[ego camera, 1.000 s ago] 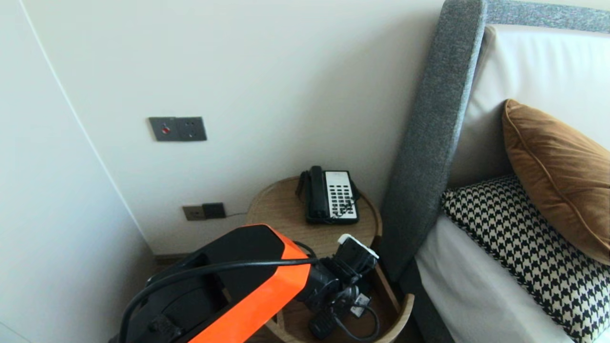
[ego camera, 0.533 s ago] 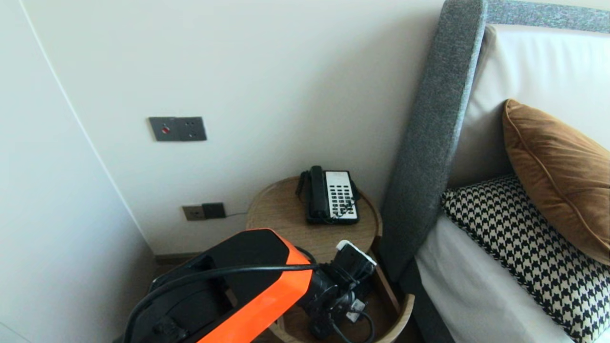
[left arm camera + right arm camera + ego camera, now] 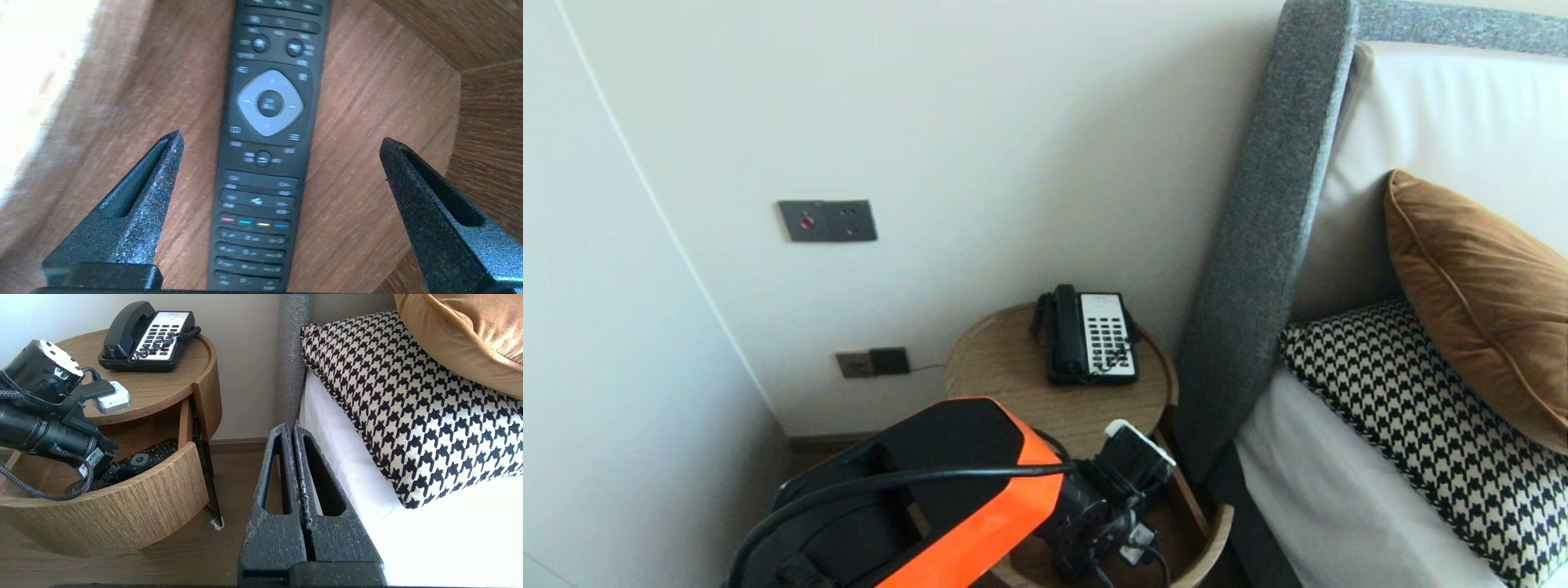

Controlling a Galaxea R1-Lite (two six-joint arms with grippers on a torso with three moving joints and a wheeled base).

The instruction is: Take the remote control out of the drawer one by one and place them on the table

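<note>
A black remote control point(image 3: 267, 134) lies flat on the wooden floor of the open curved drawer point(image 3: 122, 514) of a round bedside table point(image 3: 1013, 367). My left gripper point(image 3: 281, 136) hangs over it, open wide, one finger on each side and neither touching it. The remote point(image 3: 141, 459) also shows in the right wrist view, part hidden by the left wrist point(image 3: 45, 428). In the head view the left arm point(image 3: 964, 482) reaches down into the drawer and hides the fingers. My right gripper point(image 3: 293, 428) is shut on nothing and parked low beside the bed.
A black-and-white desk phone point(image 3: 1090, 335) sits at the back of the table top. The grey headboard point(image 3: 1258, 245) stands right of the table. A houndstooth pillow point(image 3: 1421, 425) and a brown cushion point(image 3: 1478, 302) lie on the bed. Wall sockets point(image 3: 827, 220) are on the left.
The left arm's wrist has sunk slightly toward the drawer. The phone and the table have not moved.
</note>
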